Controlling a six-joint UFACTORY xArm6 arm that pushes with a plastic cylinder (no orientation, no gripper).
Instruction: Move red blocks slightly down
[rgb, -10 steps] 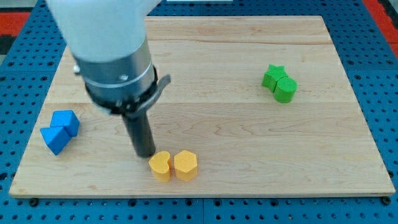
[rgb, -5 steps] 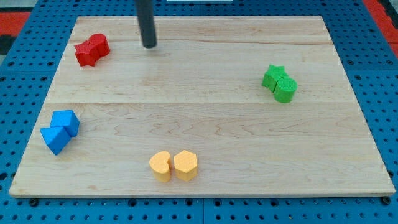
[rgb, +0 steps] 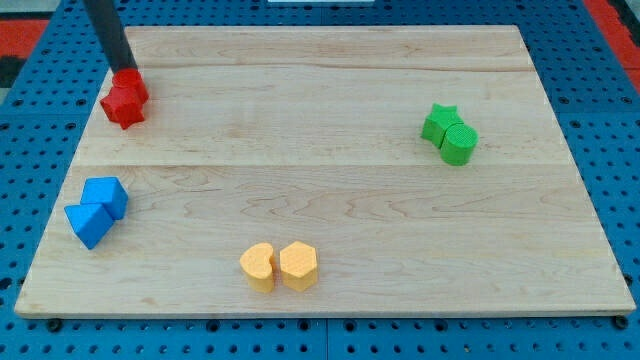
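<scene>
Two red blocks (rgb: 125, 98) sit pressed together near the board's upper left; their shapes are hard to make out, one looks star-like. My tip (rgb: 122, 68) stands at the upper edge of the red pair, touching or almost touching it. The dark rod runs up and left out of the view's top.
Two blue blocks (rgb: 96, 210) lie at the left edge. A yellow pair (rgb: 279, 266), one a hexagon, sits near the bottom middle. A green star and a green cylinder (rgb: 450, 133) sit at the right. The wooden board (rgb: 340, 180) lies on a blue pegboard.
My tip went from the bottom middle to the top, then left onto the red blocks. The red pair has shifted left and down.
</scene>
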